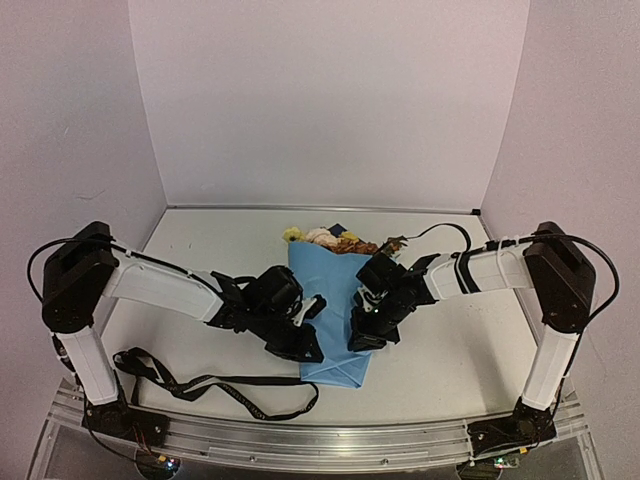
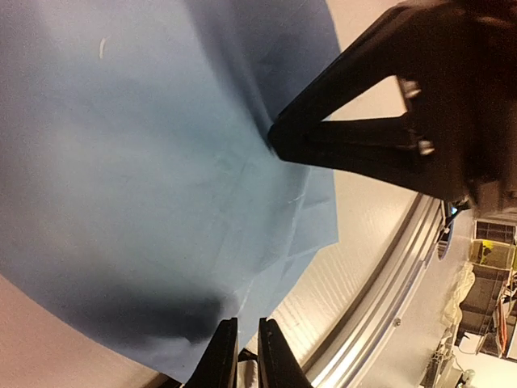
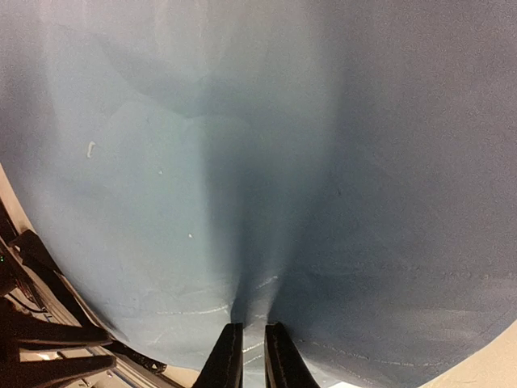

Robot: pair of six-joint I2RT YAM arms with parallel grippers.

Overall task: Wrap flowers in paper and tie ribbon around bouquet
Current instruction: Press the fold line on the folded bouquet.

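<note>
The paper [image 1: 330, 285] lies in the middle of the tabletop [image 1: 450, 350], folded into a long light blue wrap that narrows toward the arms. The flowers [image 1: 330, 238] poke their yellow, pink and orange-brown heads out of its far end. Both arms lean in over the wrap's near half and crowd it from 2 sides. The left pincer [image 1: 308, 348] sits at the left edge, clenched to a thin slit right where the paper's edge runs between its fingers [image 2: 226, 347]. The right pincer [image 1: 362, 338] is clenched on the paper further in. From the left wrist its black tip [image 2: 275, 139] bites the sheet with creases running out from it, and from its own wrist the sheet puckers down into the closed fingers [image 3: 230, 356]. The 2 black pincers and their wrists hide much of the wrap's lower sides from above. The ribbon [image 1: 220, 382] lies loose on the tabletop, in loops by the left arm's base. Its free end comes close to the wrap's near corner, though I cannot tell whether they touch. Along the near edge runs an aluminium rail [image 1: 300, 432]. A black cable [image 1: 440, 229] arcs behind the right arm, close to the flower heads.
</note>
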